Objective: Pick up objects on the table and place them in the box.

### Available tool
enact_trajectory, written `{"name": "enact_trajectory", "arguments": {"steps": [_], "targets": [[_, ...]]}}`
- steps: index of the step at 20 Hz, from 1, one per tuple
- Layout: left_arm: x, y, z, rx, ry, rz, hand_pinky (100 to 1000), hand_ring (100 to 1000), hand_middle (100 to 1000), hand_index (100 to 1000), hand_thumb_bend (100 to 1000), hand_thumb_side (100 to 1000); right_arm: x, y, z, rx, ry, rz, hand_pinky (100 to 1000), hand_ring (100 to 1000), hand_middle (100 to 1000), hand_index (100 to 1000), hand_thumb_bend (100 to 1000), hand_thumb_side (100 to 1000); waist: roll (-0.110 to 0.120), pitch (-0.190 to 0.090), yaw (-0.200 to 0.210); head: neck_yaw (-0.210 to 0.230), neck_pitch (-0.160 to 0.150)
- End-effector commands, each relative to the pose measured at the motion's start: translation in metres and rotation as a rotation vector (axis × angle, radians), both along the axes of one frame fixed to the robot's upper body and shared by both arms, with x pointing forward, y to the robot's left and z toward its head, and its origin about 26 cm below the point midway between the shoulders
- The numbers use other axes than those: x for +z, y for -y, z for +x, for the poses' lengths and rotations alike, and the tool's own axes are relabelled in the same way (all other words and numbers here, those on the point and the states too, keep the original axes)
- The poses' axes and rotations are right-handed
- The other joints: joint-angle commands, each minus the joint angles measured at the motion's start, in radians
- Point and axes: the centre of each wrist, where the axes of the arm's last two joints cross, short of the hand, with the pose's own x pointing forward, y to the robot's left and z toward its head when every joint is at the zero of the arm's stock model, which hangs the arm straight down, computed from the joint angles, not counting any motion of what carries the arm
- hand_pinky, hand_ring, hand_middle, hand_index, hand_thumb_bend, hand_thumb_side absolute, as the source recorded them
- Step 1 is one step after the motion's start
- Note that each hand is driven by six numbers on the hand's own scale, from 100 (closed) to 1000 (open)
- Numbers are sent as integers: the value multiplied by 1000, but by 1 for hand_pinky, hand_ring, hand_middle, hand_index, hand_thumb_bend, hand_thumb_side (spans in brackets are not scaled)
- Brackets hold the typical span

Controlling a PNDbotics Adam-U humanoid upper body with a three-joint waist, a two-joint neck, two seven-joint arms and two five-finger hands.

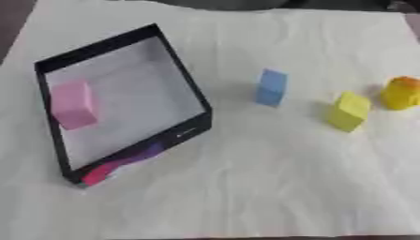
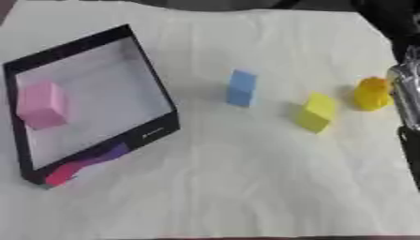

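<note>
a pink block [image 1: 73, 104] sits inside the black box [image 1: 190, 84]. to the right of the box stand a blue block [image 1: 271, 87], a yellow block [image 1: 348, 111] and a yellow cup-like piece [image 1: 400, 93]. the right hand [image 2: 408, 79] shows just beyond that piece; its fingers cannot be made out.

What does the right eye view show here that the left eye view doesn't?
Only the right eye view shows part of the robot's right arm, silver and black, at the right edge beside the orange-yellow object; the hand is visible, but its fingers cannot be made out. The left eye view shows nothing extra. Both share the black-rimmed box with the pink block inside, the blue block and the yellow block on the white cloth, and a red and purple piece at the box's near edge.
</note>
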Motion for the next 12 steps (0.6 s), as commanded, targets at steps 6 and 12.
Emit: {"name": "enact_trajectory", "arguments": {"steps": [6,12], "targets": [[8,-4,-1,-3,14,44,680,672,755,820,356,528,34,-22,-9,32,52,-418,896,886,868,923,431,463,-13,-38,9,-7,7],[8,-3,0,-8,8,45,680,671,755,819,356,529,20,-40,0,81,-21,-562,896,887,871,931,501,451,-15,-37,12,-9,4]]}}
